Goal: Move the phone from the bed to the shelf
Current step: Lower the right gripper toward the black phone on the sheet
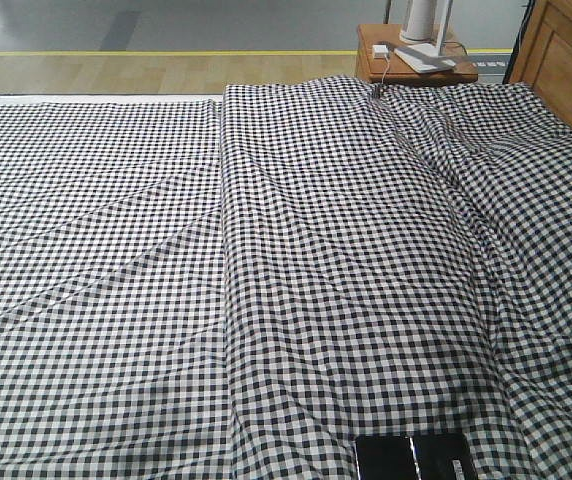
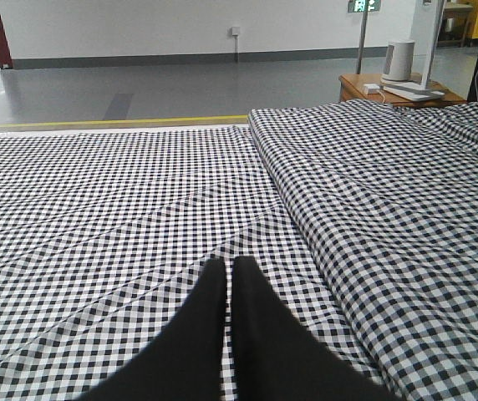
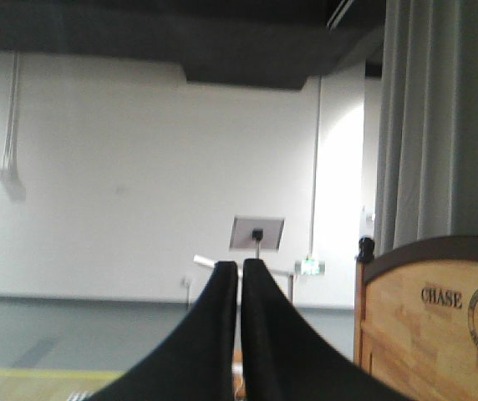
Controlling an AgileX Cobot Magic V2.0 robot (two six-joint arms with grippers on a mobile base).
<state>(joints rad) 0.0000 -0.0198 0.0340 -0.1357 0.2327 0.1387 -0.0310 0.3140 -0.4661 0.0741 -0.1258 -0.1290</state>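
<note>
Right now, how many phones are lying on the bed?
1. The phone lies flat on the bed at its near edge, bottom of the front view, partly cut off; another could lie out of frame.

The right claw [image 3: 240,264], its two black fingers closed to a thin slit, faces a white wall [image 3: 139,167], with a wooden headboard [image 3: 431,322] lettered CHASE at the right below a grey curtain [image 3: 444,117], and a small tilted panel [image 3: 256,231] on a stand far off.
</note>
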